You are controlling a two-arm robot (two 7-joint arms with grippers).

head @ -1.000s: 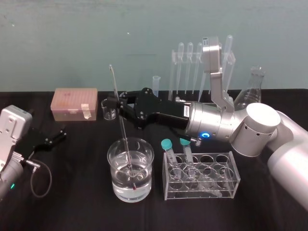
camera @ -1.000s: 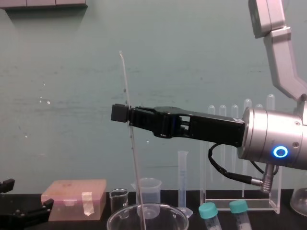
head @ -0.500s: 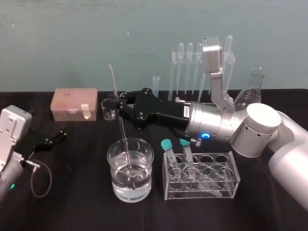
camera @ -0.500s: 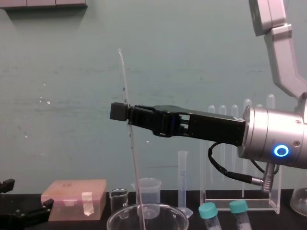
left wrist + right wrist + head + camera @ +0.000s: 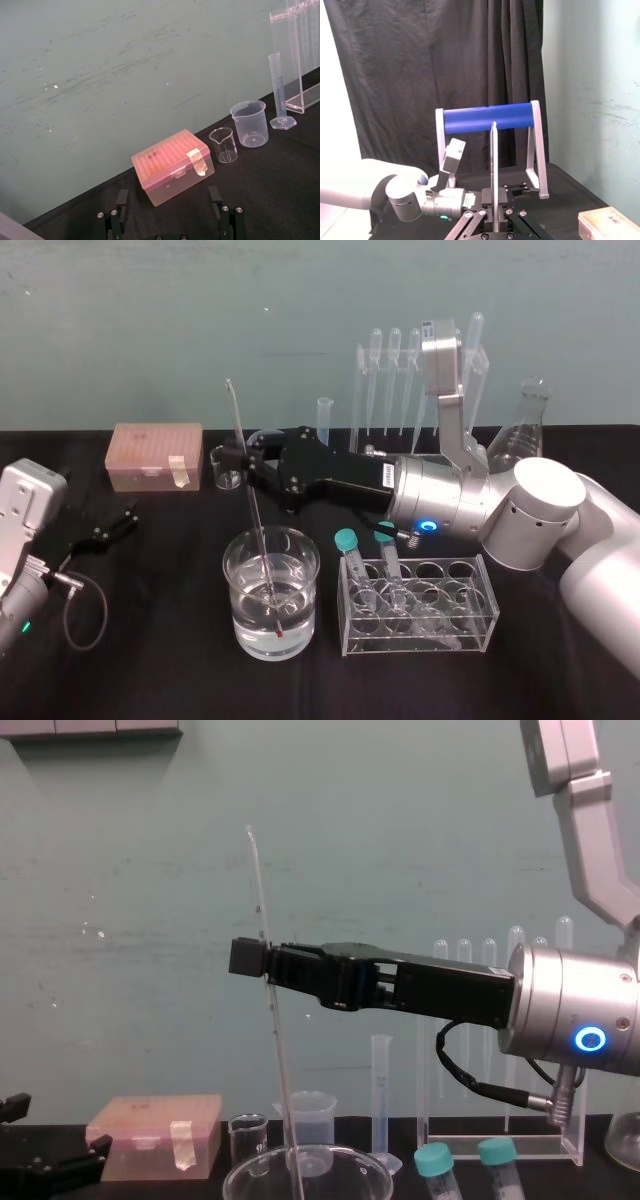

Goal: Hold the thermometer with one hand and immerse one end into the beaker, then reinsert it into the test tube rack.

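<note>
Head view: my right gripper (image 5: 240,454) is clamped on the thermometer (image 5: 255,510), with its red tip underwater in the big glass beaker (image 5: 245,625) at 6 o'clock. The left gripper (image 5: 112,525) rests at 9 o'clock.

Left wrist view: I see its fingers apart, and a beaker (image 5: 249,125) standing near the pink box (image 5: 172,167).

Chest view: the tall pipette rack (image 5: 500,1148) is at 4 o'clock.

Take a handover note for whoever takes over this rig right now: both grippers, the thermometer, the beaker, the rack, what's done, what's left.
Right gripper: shut on the thermometer, on its upper half, over the table's middle.
Left gripper: open, parked low on the left.
Thermometer: near upright, red tip under water in the big glass beaker in front. The whitish plastic beaker stands apart at the back.
Done: pick-up and a dip, in the glass beaker.
Left: lift out and reinsert into the low test tube rack at the front right.
</note>
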